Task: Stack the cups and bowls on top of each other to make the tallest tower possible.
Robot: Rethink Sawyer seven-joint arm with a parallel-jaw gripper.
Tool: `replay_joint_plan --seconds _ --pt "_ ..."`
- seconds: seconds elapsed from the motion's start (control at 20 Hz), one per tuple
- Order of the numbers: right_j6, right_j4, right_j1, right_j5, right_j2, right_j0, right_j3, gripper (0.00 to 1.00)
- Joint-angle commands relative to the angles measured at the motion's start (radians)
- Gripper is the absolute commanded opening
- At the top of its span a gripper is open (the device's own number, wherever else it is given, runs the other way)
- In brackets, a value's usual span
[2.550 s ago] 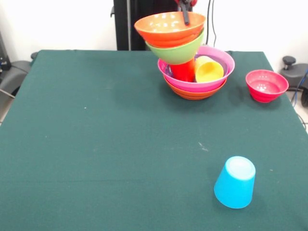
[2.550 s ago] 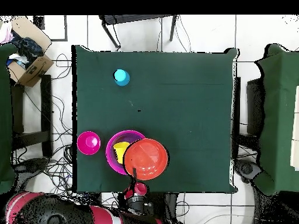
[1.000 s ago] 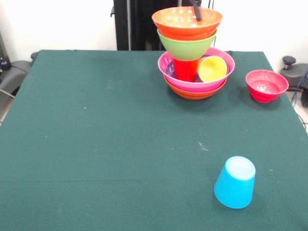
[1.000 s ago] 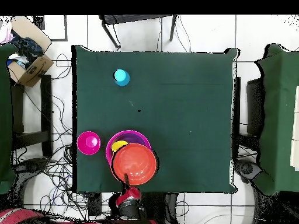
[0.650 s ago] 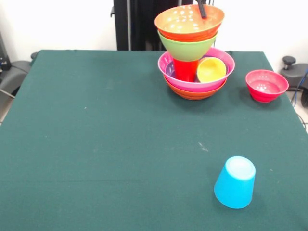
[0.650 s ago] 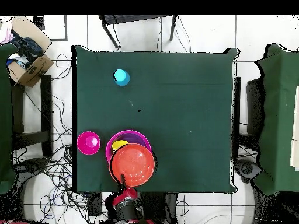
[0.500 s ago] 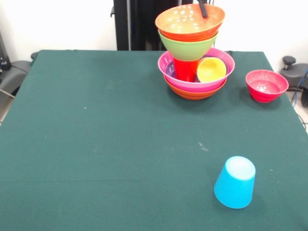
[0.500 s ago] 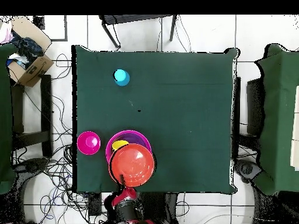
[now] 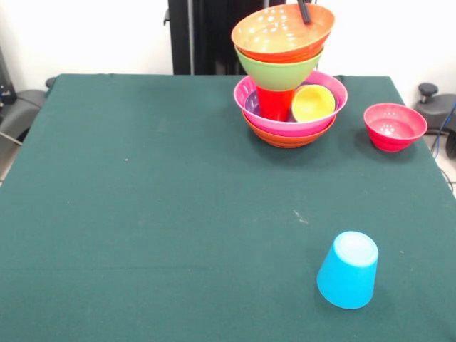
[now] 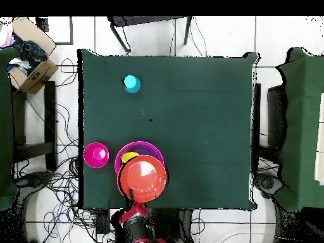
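Green-clothed worktop point(image 9: 142, 214): glossy plastic orange bowl point(image 9: 283, 30) tops tower point(image 9: 288, 107) at 1 o'clock. Pincer point(image 9: 305, 11) at its far rim, grip unclear. Light, slippery, stiff; pinch rim.

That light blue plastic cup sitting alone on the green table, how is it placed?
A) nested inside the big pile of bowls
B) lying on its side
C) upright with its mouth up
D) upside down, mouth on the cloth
D: the light blue plastic cup shows its closed, narrower base on top and widens downward to the green table, far from the pile of bowls.
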Motion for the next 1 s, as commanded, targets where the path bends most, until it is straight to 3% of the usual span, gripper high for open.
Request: replay_joint_plan --seconds 0.05,0.35,0.4,0.8,1.0 --pt "0.151 -0.04 0.006 0.125 0.129 -0.022 -0.049 0.0" --pt "0.148 -0.032 0.029 0.092 0.129 -0.043 -0.05 0.0" --pt "0.152 -0.03 0.032 0.086 0.131 -0.05 -0.05 1.0" --pt "0.202 -0.095 -0.075 0.187 0.129 -0.074 -0.03 1.0" --pt "0.188 -0.097 -0.076 0.189 0.136 -0.078 -0.027 1.0"
